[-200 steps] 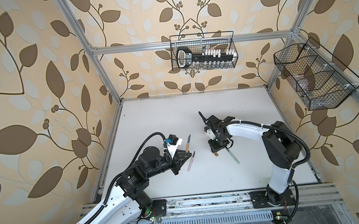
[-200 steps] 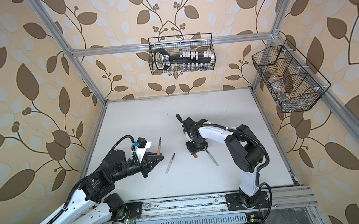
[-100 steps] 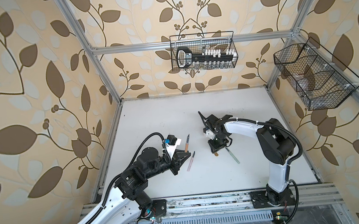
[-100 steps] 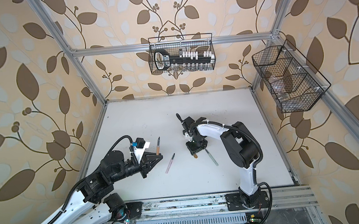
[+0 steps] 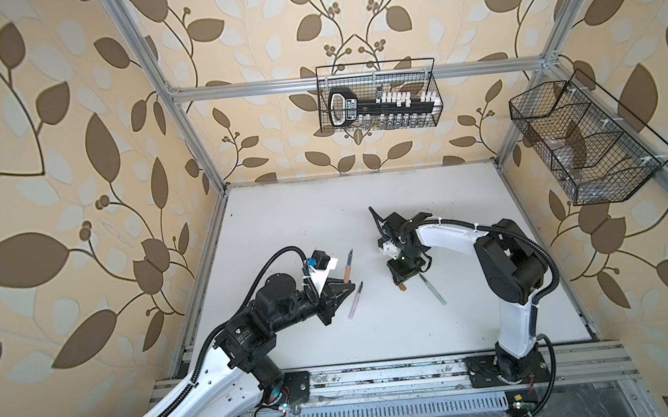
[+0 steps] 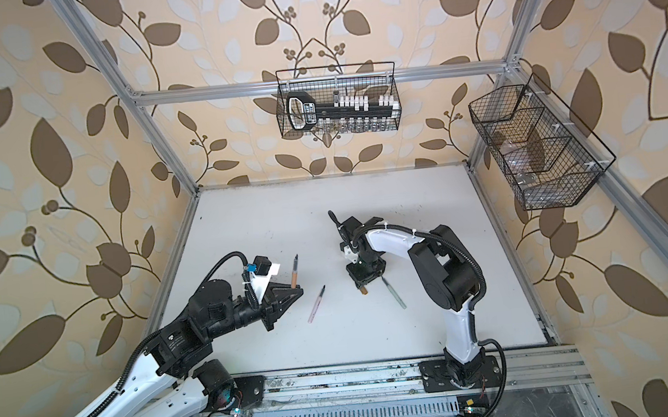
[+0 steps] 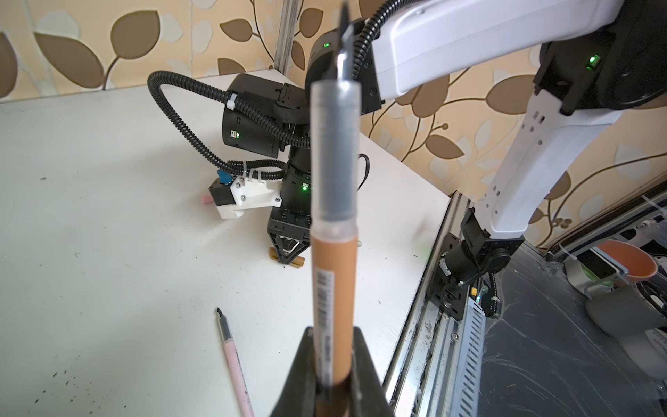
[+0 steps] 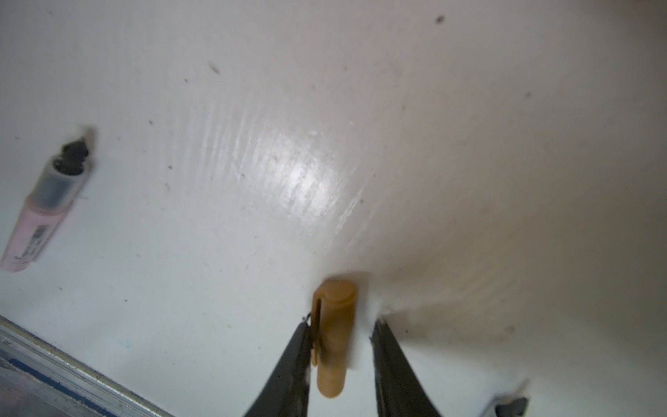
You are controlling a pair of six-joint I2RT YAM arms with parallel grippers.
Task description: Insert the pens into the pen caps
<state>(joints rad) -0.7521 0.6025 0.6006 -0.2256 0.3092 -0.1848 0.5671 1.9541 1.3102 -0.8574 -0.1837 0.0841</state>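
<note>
**Desk:** What has the left pincer [image 5: 343, 289] got?

**Photographer:** It is clenched on the back end of the brown pen [image 7: 334, 252], which is held clear of the white counter [image 5: 304, 220]. The dark tip points away from the pincer, toward the back wall in both top views.

**Desk:** And the right pincer [image 8: 341, 325]?

**Photographer:** It is down at the counter, jaws apart, straddling the brown cap [image 8: 334, 335]. The right wrist view shows one finger against the cap's clip side and a gap between the cap and the other finger. It has not clamped. The cap lies flat on the counter, its rounded end sticking out past the fingertips.

**Desk:** Where are the other pens?

**Photographer:** The pink pen [image 5: 356, 300] lies on the counter between the two arms, just beside the left pincer, dark tip toward the back. The green pen [image 5: 432, 290] lies slantwise just beside the right pincer, on the side nearer that arm's base.

**Desk:** Are any of them capped?

**Photographer:** No. All three show bare tips.
</note>
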